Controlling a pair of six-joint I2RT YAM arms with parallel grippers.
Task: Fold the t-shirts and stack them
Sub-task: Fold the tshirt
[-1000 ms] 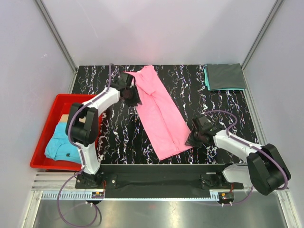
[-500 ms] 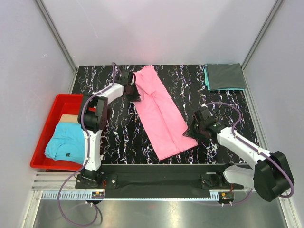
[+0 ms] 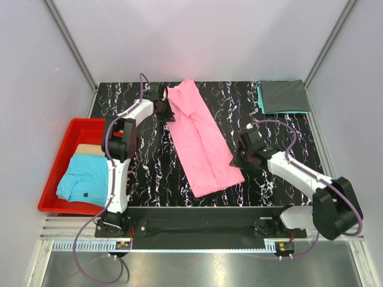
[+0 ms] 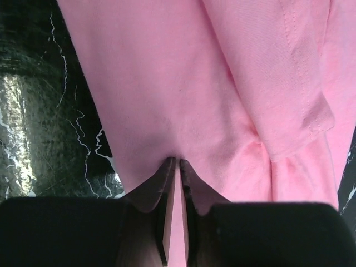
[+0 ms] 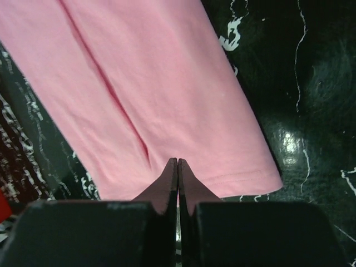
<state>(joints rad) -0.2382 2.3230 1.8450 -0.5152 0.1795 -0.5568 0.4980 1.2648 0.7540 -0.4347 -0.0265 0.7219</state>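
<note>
While both arms reach out over it, the black table (image 3: 239,101) with white squiggly lines takes up most of the top view. On it lies the pink t-shirt (image 3: 200,140), folded into a long strip. It is flat and slanted, running from the far middle of the table down toward the near right.

At the left edge of the table sits the red bin (image 3: 64,139). Inside it is a light blue t-shirt (image 3: 81,179), crumpled a bit, with a tan thing (image 3: 90,148) just behind it.

In the far right corner a dark grey t-shirt (image 3: 284,95) is folded into a neat rectangle. It lies on top of a teal t-shirt (image 3: 260,98), and only a thin teal edge peeks out.

The left gripper (image 3: 167,109) is at the far end of the pink t-shirt, on its left edge. In the left wrist view its fingers (image 4: 167,189) are squeezed close with the pink cloth lying flat beneath them.

The right gripper (image 3: 236,161) is at the near end, on the right edge by the hem. In the right wrist view its fingers (image 5: 167,186) are pressed almost together, right over the hem, holding nothing.

A small dark mark (image 3: 85,194) shows on the light blue t-shirt.
</note>
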